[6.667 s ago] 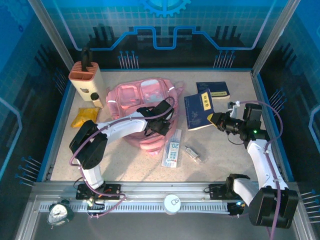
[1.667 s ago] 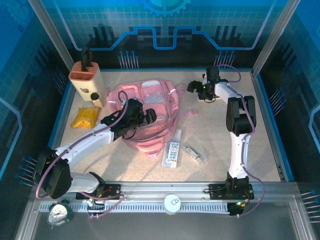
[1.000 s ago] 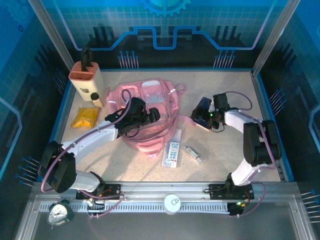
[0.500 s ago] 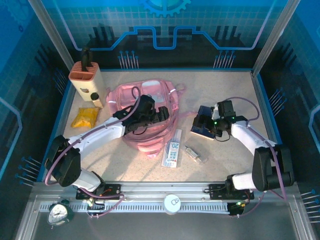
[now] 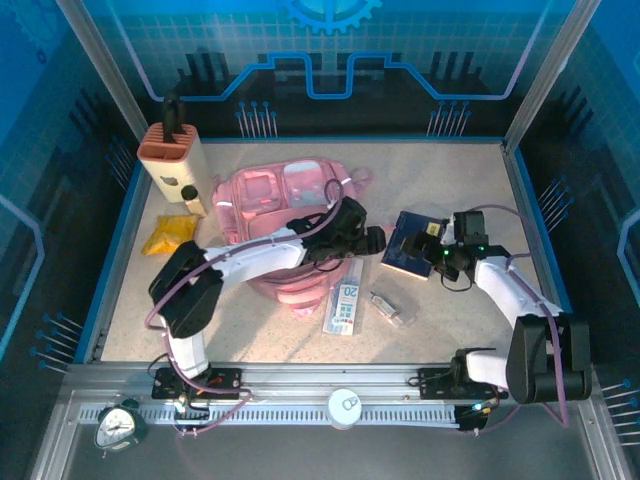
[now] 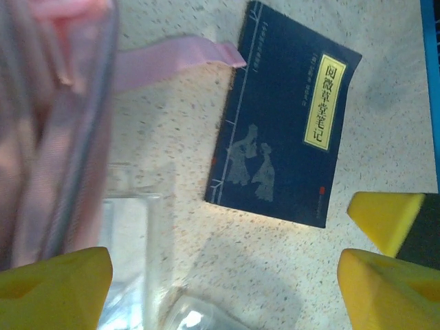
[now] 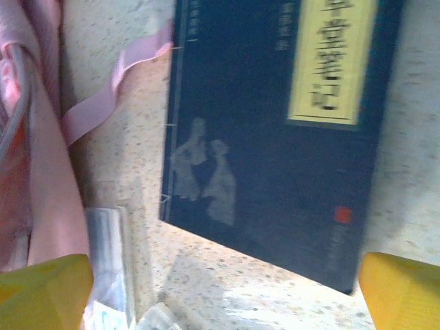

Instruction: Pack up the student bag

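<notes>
The student bag (image 5: 285, 205), a soft pink backpack, lies flat at the table's middle left, and its edge (image 6: 48, 124) and a pink strap (image 6: 172, 62) show in the left wrist view. A dark blue book (image 5: 408, 245) with a yellow title label lies flat on the table to the right of the bag. My left gripper (image 5: 370, 240) hangs open at the bag's right edge, nothing between its yellow fingertips (image 6: 55, 285), and the book (image 6: 285, 144) lies ahead of it. My right gripper (image 5: 436, 256) stands open at the book's (image 7: 275, 130) right side.
A clear ruler pack (image 5: 345, 295) and a small clear case (image 5: 388, 308) lie in front of the bag. A tan knife block (image 5: 170, 160), a small bottle (image 5: 190, 200) and a yellow packet (image 5: 168, 235) sit at the far left. Blue walls (image 5: 545, 250) ring the table.
My left gripper has swung right from over the bag to its right edge, close to the book. The book and my right gripper have come down, and the book now lies flat.
</notes>
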Tool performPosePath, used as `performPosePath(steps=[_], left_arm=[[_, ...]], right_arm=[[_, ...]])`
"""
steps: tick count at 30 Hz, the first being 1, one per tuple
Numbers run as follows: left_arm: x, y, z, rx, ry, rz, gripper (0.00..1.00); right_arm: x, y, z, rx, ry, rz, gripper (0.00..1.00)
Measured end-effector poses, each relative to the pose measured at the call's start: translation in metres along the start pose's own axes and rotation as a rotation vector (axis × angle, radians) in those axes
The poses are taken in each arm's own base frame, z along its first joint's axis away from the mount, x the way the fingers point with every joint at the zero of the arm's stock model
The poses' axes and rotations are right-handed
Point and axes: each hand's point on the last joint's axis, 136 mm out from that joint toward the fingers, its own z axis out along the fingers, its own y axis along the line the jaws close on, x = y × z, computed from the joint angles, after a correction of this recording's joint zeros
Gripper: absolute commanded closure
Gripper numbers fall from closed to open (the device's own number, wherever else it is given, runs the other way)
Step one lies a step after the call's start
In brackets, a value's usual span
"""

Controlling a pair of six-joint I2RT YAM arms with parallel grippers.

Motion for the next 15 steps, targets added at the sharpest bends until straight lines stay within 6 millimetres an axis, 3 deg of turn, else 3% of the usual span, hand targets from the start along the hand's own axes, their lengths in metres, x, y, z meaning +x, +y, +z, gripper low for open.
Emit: performPosePath(steps=[6, 15], left_arm=[[0.011, -0.01, 0.035, 0.008, 0.059, 0.014, 0.37], [0.019, -0.023, 0.078, 0.035, 0.12, 0.023, 0.57]], right_arm=[[0.007, -0.03, -0.001, 0.03, 0.003, 0.094, 0.14], [0.012, -0.038, 0.012, 0.02, 0.06, 0.14, 0.37]])
